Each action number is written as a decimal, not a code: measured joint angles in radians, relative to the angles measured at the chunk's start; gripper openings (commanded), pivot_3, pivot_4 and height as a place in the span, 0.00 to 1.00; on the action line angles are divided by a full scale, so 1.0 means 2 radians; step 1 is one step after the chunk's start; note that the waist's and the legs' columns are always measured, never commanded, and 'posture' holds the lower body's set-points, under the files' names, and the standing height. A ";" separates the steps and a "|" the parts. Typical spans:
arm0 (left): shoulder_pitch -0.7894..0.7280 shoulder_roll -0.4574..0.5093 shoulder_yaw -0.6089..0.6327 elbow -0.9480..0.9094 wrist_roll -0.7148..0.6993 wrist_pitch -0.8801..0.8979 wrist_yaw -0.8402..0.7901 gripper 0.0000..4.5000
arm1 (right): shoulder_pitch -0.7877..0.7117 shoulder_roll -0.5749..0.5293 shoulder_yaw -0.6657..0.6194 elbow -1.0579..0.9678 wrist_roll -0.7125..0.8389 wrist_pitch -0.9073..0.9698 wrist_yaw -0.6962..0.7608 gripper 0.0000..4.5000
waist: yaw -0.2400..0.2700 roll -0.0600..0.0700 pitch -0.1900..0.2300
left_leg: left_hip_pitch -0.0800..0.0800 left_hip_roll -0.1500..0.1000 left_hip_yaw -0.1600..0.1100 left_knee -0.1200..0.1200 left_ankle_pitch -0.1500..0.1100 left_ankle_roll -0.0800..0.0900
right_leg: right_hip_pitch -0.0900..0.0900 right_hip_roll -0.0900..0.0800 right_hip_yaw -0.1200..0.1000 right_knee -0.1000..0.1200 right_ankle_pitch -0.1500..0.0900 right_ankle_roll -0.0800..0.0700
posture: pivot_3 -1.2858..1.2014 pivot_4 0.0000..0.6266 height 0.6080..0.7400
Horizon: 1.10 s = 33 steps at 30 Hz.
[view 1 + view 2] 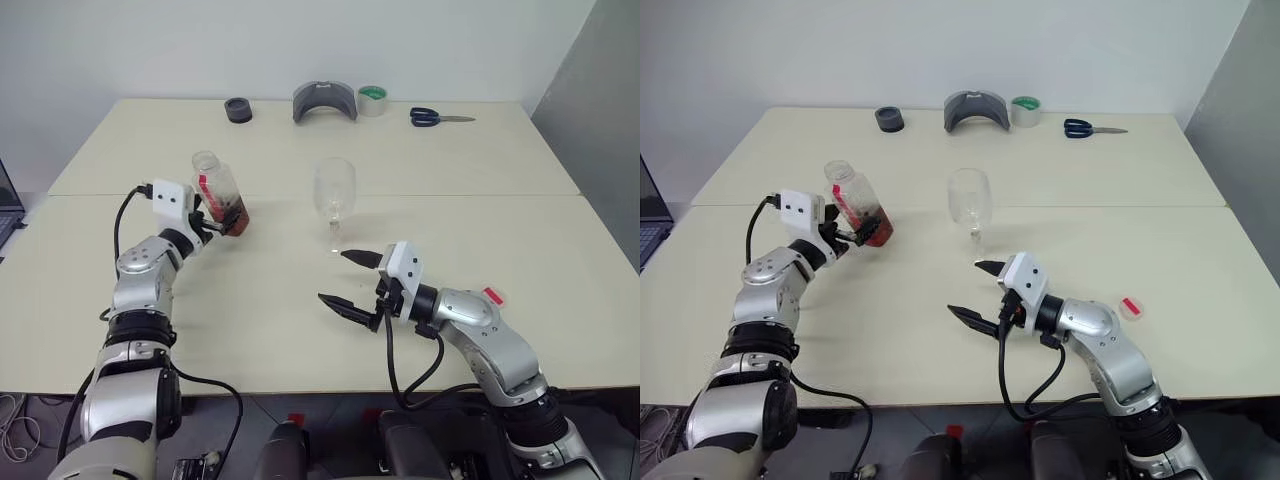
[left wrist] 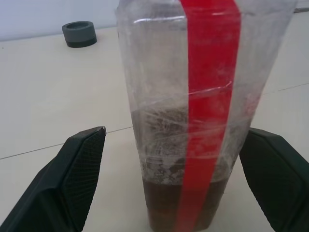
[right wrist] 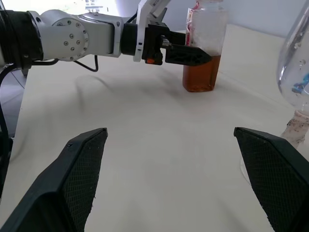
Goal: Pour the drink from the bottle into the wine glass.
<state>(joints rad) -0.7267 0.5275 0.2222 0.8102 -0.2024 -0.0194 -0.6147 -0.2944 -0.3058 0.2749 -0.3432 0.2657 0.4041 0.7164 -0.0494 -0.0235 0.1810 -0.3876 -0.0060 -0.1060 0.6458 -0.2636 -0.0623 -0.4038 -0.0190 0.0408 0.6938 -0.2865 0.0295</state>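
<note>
The bottle [image 1: 218,190] stands on the left half of the table [image 1: 470,230], clear with a red strip down its side and its mouth uncapped. The reddish-brown drink [image 1: 234,215] fills its lower part. My left gripper [image 1: 228,222] is open, one finger on each side of the bottle's lower half. In the left wrist view [image 2: 176,159] there is a gap between the left finger and the bottle. The empty wine glass [image 1: 334,190] stands upright mid-table. Just in front of its foot my right gripper [image 1: 335,277] is open and holds nothing.
Along the far edge lie a dark grey ring [image 1: 238,110], a grey curved holder [image 1: 324,100], a tape roll [image 1: 372,100] and blue-handled scissors [image 1: 435,118]. A small red and white disc [image 1: 1129,307] lies by my right forearm. A laptop corner [image 1: 8,205] shows at the far left.
</note>
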 measured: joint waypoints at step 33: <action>-0.051 -0.018 -0.124 -0.131 0.134 -0.108 0.022 0.37 | -0.027 -0.013 -0.081 -0.061 0.023 0.051 -0.094 1.00 | 0.002 0.000 0.000 | -0.003 0.000 -0.001 0.001 0.000 0.000 | -0.001 0.000 0.000 0.000 0.000 0.000 | 0.52 0.24 1.00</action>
<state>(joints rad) -0.8282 0.4913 -0.0258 0.5478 0.0654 -0.2351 -0.5700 -0.3487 -0.3317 0.1127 -0.4647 0.3114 0.5068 0.5289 -0.0456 -0.0236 0.1811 -0.3927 -0.0069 -0.1076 0.6474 -0.2633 -0.0624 -0.4063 -0.0192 0.0399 0.6941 -0.2863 0.0294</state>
